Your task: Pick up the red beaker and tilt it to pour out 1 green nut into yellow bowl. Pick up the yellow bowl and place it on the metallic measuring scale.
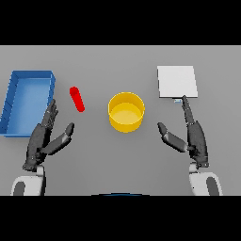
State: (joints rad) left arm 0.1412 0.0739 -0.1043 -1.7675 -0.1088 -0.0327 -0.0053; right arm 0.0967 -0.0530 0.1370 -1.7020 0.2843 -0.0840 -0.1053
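We have not begun: both hands, left hand and right hand, rest open and empty. The red beaker lies at ten o'clock of the yellow bowl; we judge grasping it comes next.

Left hand: dark grey to black; long slender segmented fingers and a separate thumb; matte surface
Right hand: same dark grey to black; slim jointed fingers, thumb set apart on the inner side
Left forearm: white rounded shell with a grey panel; dark wrist joining it to the hand
Right forearm: white casing with grey inset; dark narrow wrist above it
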